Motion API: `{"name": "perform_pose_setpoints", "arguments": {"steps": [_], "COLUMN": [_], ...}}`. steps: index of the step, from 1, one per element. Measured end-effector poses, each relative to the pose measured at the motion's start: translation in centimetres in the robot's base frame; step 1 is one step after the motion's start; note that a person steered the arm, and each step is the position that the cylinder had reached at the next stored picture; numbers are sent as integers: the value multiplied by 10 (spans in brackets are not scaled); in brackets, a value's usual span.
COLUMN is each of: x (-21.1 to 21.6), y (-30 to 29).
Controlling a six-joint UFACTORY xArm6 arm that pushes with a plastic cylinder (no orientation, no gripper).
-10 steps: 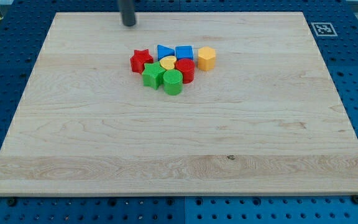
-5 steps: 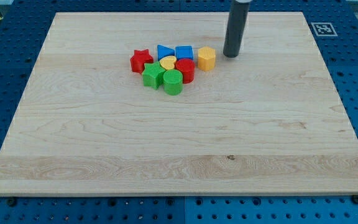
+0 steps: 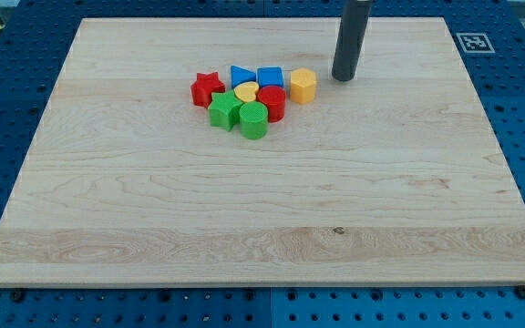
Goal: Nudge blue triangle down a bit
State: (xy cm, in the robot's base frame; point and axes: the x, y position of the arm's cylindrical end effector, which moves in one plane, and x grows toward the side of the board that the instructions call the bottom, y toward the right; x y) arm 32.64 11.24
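The blue triangle (image 3: 241, 76) sits at the top of a tight cluster of blocks on the wooden board (image 3: 262, 210). A red star (image 3: 207, 88) is to its left and a blue cube (image 3: 270, 77) touches its right side. A yellow heart-like block (image 3: 245, 92) lies just below it. My tip (image 3: 343, 76) rests on the board to the right of the cluster, a short way right of the orange hexagon (image 3: 303, 85). It touches no block.
A red cylinder (image 3: 272, 103), a green star and a green cylinder (image 3: 253, 119) form the cluster's lower part. A printed marker tag (image 3: 471, 42) sits at the board's top right corner. Blue perforated table surrounds the board.
My tip moved from the board's top edge, above the cluster's left, across to the right of the orange hexagon, then edged slightly up and right. No block has moved.
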Motion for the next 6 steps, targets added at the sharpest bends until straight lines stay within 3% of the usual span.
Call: {"name": "perform_pose_setpoints", "arguments": {"steps": [4,6], "x": [-1,-22], "y": [3,-19]}}
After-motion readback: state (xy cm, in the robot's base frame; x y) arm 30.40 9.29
